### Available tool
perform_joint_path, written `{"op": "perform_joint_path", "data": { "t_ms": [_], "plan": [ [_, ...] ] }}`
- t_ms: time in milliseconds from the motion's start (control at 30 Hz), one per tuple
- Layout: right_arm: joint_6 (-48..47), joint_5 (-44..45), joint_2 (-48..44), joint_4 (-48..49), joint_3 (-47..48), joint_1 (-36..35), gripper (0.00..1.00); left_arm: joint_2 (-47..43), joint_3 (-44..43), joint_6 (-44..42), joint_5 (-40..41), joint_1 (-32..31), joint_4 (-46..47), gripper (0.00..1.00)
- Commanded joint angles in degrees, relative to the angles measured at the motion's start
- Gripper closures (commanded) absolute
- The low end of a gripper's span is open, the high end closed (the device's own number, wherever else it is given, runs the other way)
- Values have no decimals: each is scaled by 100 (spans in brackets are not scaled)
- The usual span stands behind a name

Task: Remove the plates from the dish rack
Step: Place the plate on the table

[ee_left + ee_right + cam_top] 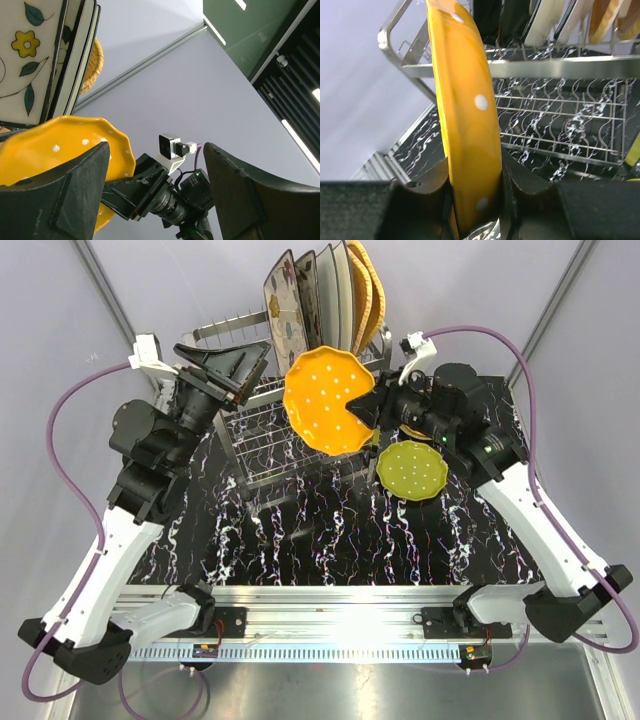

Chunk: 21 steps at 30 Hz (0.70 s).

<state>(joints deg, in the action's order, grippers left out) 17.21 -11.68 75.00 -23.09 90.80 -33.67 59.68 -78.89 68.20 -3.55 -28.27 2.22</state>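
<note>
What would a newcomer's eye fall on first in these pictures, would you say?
First, the orange dotted plate, gripped on edge by the right hand over the dish rack. Next, the lime-green plate lying flat on the black marbled table to the rack's right, and the row of upright plates standing at the rack's far end.

Left arm [110,550] and right arm [545,530]: white shells, black joints, trailing purple cables [51,435]; black wedge fingers [55,200] on the left gripper [245,368].

The left gripper [250,370] is held raised, fingers [65,195] spread apart (tilted upward); the right gripper [362,412] is clamped on the orange plate [320,400].
</note>
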Motion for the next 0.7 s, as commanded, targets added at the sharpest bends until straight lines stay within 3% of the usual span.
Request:
{"op": "perform_joint_path", "data": {
  "t_ms": [0,400,667],
  "plan": [
    [432,-607,-635,1053,8,89,100,-229,-74,-736,-190,-21,95,19],
    [441,-1064,-1268,490,-765,370,100,-975,304,-2591,187,-12,-625,9],
    [274,-933,-1699,-212,-1188,809,100,-1705,971,-3375,662,-12,-758,6]
  ]
}}
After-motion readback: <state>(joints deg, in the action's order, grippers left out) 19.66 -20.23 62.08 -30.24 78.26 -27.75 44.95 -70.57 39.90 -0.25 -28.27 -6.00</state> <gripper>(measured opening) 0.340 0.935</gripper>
